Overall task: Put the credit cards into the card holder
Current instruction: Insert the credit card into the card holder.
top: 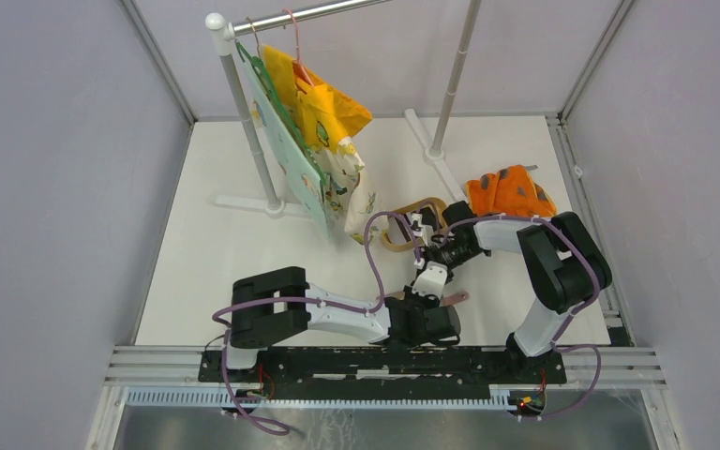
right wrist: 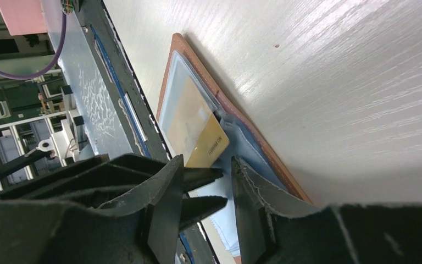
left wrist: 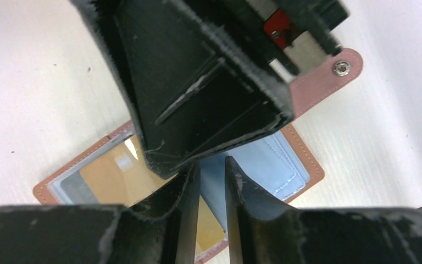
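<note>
The card holder (left wrist: 302, 165) lies open and flat near the table's front edge. It is reddish-brown with grey-blue pockets and a snap strap (left wrist: 338, 69). In the top view only its strap tab (top: 457, 298) shows between the arms. A gold card (left wrist: 110, 176) sits behind its clear window, one corner under a blue pocket; it also shows in the right wrist view (right wrist: 206, 140). No other cards are visible. My left gripper (left wrist: 212, 181) is just over the pockets, its jaws a narrow gap apart and empty. My right gripper (right wrist: 207, 165) is open and empty over the same spot, and its fingers (left wrist: 198, 82) almost touch the left ones.
A tan oval dish (top: 412, 223) lies just behind the grippers. An orange cloth (top: 511, 190) lies at back right. A clothes rack with hanging garments (top: 309, 122) and its pole (top: 455, 75) stand at the back. The metal front rail (top: 384, 361) runs right beside the holder.
</note>
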Tool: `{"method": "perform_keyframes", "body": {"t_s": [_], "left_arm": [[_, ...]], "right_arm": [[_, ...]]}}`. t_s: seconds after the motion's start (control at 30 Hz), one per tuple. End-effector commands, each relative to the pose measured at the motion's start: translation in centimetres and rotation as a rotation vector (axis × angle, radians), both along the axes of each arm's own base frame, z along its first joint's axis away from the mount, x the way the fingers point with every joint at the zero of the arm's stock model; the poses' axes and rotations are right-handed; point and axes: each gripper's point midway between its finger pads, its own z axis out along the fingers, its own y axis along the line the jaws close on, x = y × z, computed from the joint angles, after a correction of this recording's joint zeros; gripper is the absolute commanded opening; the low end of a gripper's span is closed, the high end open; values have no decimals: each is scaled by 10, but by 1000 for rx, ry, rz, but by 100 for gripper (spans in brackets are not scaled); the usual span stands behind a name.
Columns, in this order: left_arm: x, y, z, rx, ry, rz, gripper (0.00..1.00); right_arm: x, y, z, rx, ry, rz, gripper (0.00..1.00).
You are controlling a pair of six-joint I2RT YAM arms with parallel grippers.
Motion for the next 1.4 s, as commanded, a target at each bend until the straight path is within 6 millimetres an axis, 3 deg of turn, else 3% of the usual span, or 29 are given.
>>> {"method": "perform_keyframes", "body": {"t_s": [0.0,0.4,0.63,0.83,1.03,1.1,1.17,1.2,1.23,1.3,1.37], "left_arm": [[14,19,17,-3,-63,90,31],[14,36,34,-27,-79,103,37],[3,31,69,-137,-96,10,42],[-3,48,84,-240,-110,-50,46],[-8,60,89,-331,-126,-120,51],[-10,62,91,-359,-138,-158,54],[-8,66,88,-386,-139,-166,58],[-5,69,85,-404,-133,-156,60],[-3,72,83,-433,-122,-146,60],[-2,83,73,-521,-83,-145,61],[-1,91,75,-655,-49,-162,61]], "right_arm": [[15,-8,4,-23,-108,25,44],[32,-16,25,0,-243,38,45],[45,-20,50,37,-424,68,45],[64,-25,82,44,-705,83,45],[89,-32,149,63,-1245,102,45],[96,-38,173,50,-1458,109,64],[95,-39,181,53,-1561,127,82],[92,-35,184,81,-1564,187,86],[89,-29,183,117,-1529,225,97],[83,-18,182,204,-1454,260,98],[88,-10,179,252,-1398,229,98]]}}
